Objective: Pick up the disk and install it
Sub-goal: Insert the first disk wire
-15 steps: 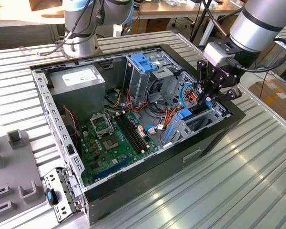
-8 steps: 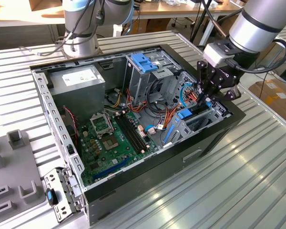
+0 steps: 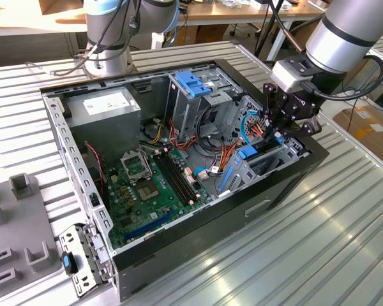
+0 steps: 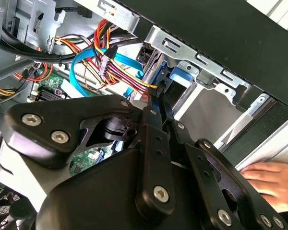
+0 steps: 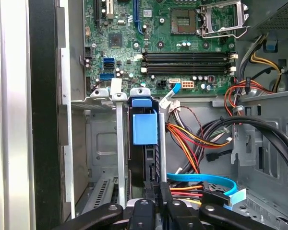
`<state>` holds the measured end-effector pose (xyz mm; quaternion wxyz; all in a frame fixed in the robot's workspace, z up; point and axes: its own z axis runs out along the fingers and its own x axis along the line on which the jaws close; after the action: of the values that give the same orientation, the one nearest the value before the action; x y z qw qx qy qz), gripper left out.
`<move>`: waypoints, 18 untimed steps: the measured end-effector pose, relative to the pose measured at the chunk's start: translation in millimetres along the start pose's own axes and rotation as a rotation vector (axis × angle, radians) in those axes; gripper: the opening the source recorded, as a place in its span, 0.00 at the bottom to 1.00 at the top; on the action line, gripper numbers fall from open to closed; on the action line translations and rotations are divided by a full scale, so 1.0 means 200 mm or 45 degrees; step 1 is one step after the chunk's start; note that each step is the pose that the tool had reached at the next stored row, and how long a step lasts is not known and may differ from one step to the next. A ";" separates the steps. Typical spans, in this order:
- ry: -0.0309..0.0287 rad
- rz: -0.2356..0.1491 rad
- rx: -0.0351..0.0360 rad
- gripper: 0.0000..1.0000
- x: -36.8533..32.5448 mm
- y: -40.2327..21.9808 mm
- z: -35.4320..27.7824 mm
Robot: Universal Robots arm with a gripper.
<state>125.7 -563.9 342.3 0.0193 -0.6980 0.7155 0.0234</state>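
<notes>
1. Down at the drive bay on the exterior view's right of the open computer case (image 3: 179, 255), my gripper (image 3: 276, 132) hangs over the slot, its jaws drawn nearly together on the disk (image 5: 145, 143), pinching the thin rear edge.
2. The disk stands on edge in the bay, its blue bracket (image 5: 145, 125) toward the motherboard (image 5: 163, 38); in the first wrist view it sits between two grey metal rails (image 5: 120, 148). I judge it most of the way seated, so what matters now is a straight, slow push along the rails, no twist.
3. I would watch the cables: the red, yellow and orange wire bundle (image 4: 117, 64) and the flat blue data cable (image 4: 86, 72) lie just beside the jaws and could snag.
4. A person's hand (image 4: 269, 184) rests on the counter (image 3: 319, 236) outside the case wall in the second wrist view; I would keep the arm's motion small and inside the case.
5. The blue-topped drive cage (image 3: 195, 89) and the power supply (image 3: 105, 111) stand well apart and need no care.
</notes>
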 end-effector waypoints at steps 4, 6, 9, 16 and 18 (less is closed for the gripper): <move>-0.0011 0.000 0.0001 0.17 -0.001 0.000 -0.008; 0.0001 0.000 0.0001 0.24 -0.002 0.000 -0.038; -0.0005 0.000 0.0000 0.24 -0.004 0.000 -0.059; -0.0001 0.000 0.0000 0.11 -0.004 0.000 -0.063; -0.0002 0.000 0.0001 0.11 -0.004 0.000 -0.064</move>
<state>125.7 -563.9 355.2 0.0194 -0.6980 0.7155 0.0235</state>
